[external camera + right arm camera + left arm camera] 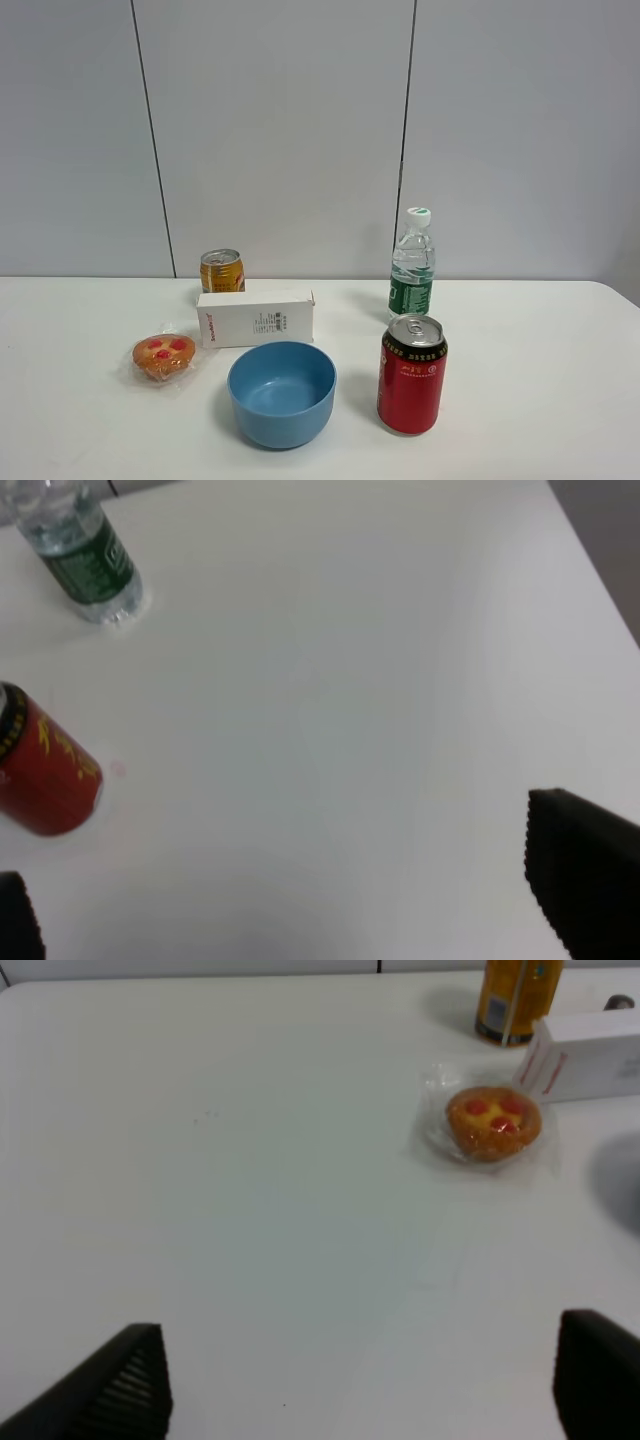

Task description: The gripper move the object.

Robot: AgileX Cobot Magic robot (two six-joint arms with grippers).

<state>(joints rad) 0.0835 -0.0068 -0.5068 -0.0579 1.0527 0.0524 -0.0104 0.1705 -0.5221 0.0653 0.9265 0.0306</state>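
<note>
The long white box (256,318) lies flat on the white table, behind the blue bowl (282,392) and in front of the gold can (222,271). Its red-logo end also shows in the left wrist view (590,1056). Neither arm shows in the exterior view. My left gripper (365,1385) is open and empty, hovering over bare table well short of the box. My right gripper (300,900) is open and empty over bare table, with the red can (45,770) off to one side.
A wrapped muffin (163,356) sits left of the bowl and shows in the left wrist view (493,1122). A red can (411,373) stands right of the bowl. A water bottle (412,265) stands behind it. The table edge (590,560) runs at the right.
</note>
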